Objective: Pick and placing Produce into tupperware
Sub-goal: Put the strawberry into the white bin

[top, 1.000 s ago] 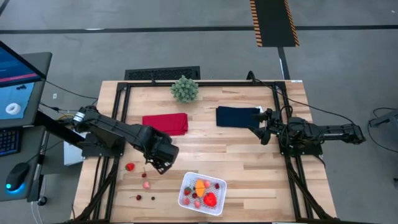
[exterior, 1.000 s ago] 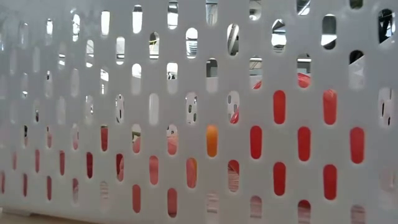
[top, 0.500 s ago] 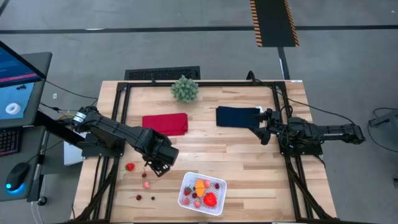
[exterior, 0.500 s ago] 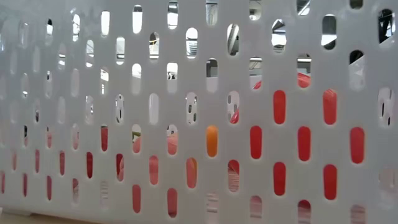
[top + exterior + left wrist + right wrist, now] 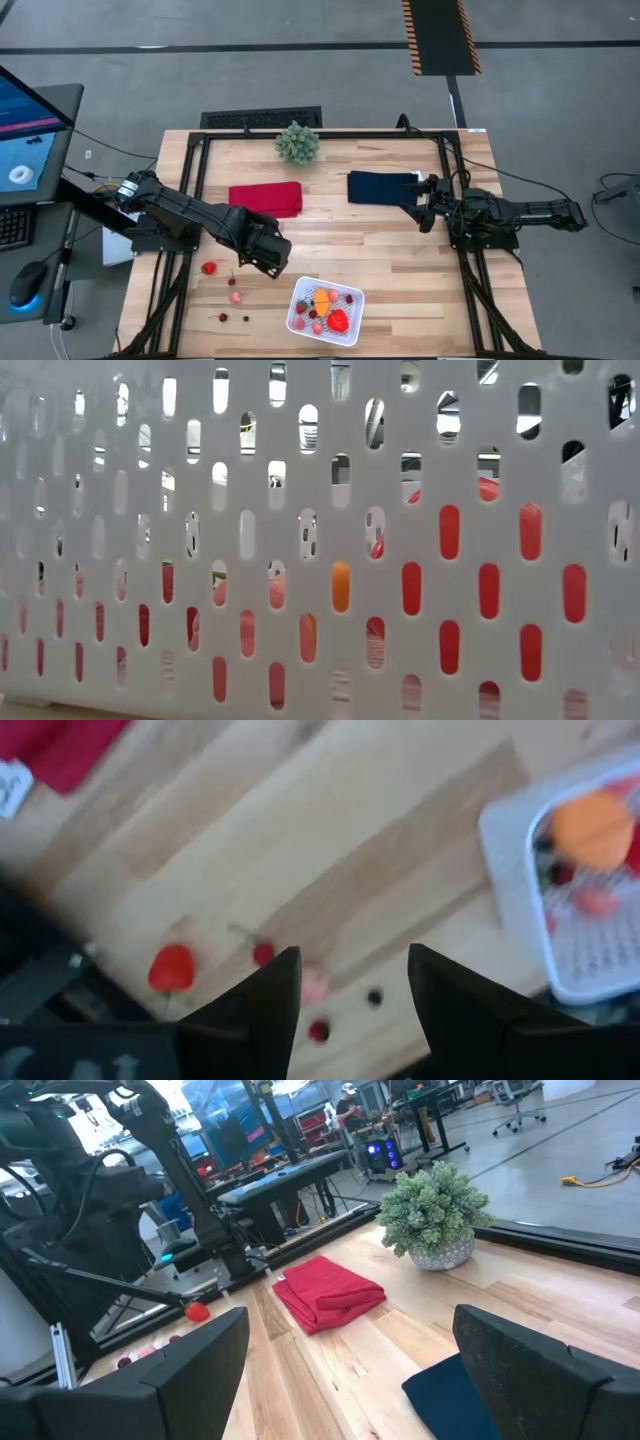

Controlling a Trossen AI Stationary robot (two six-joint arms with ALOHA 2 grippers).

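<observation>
Pale wood surface [image 5: 380,250] on a black frame, grey floor around it, a monitor at the left edge of the high view; tupperware [image 5: 325,310] sits lower centre of that view, white, holding an orange piece [image 5: 324,297], a red pepper-like piece [image 5: 339,321] and small pinkish bits; the low view is filled by its slotted wall [image 5: 250,510], red and orange showing through the slots. Loose on the surface left of the tupperware: a strawberry [image 5: 209,268], a pinkish piece [image 5: 235,296], two dark cherries [image 5: 222,318]; all apart from the container. Left gripper [image 5: 272,262] hangs just upper-left of the tupperware, between it and the strawberry; its fingers [image 5: 262,1010] stand parted with nothing between them. Right gripper [image 5: 424,205] rests at the right, beside the navy cloth [image 5: 381,187]; fingers [image 5: 185,1370] spread wide, released. Red cloth [image 5: 265,198] upper centre-left; bushy green plant [image 5: 297,143] above it.
</observation>
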